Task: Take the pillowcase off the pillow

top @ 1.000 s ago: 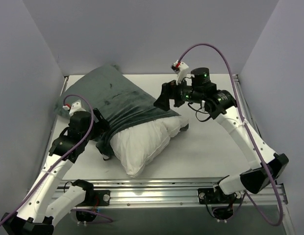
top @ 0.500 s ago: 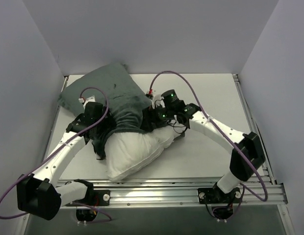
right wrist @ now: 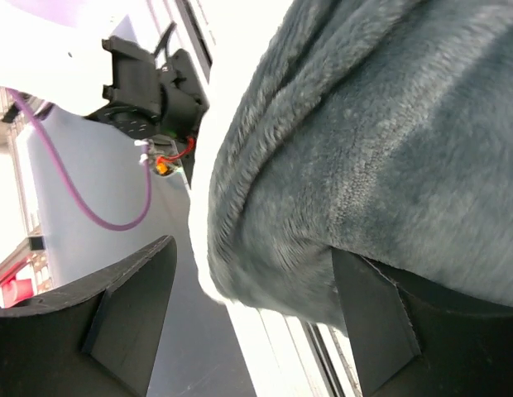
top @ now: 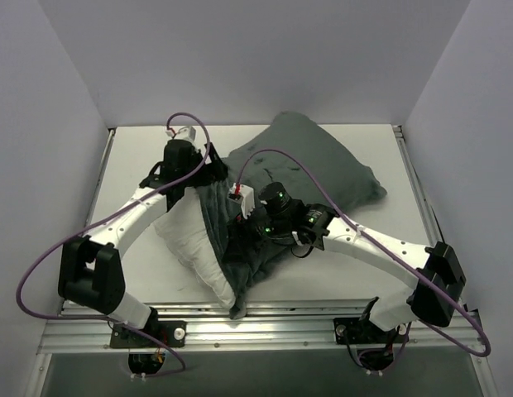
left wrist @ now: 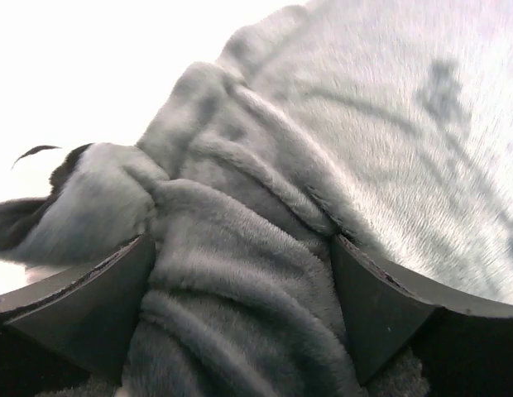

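Your left end effector (left wrist: 240,248) has swung from the near left of the table (top: 124,169) up to its far middle. It is open around a thick wad of the pillowcase (top: 310,161), with plush grey-green folds filling the gap between its fingers. Trailing nearward from that end effector, the pillow (top: 190,240) shows its bare white end, which now points near-left instead of near-right. Your right end effector (right wrist: 252,248) has dropped from the far right to the draped hem just right of that bare end. Its jaws stand apart, the hem lying against one finger and clear of the other, so it grips nothing. Beyond it, up and to the right, lies the flat, empty part of the pillowcase, which has swung across. I judge the bundle turned rather than stripped, since much of the pillow seems to be inside yet.
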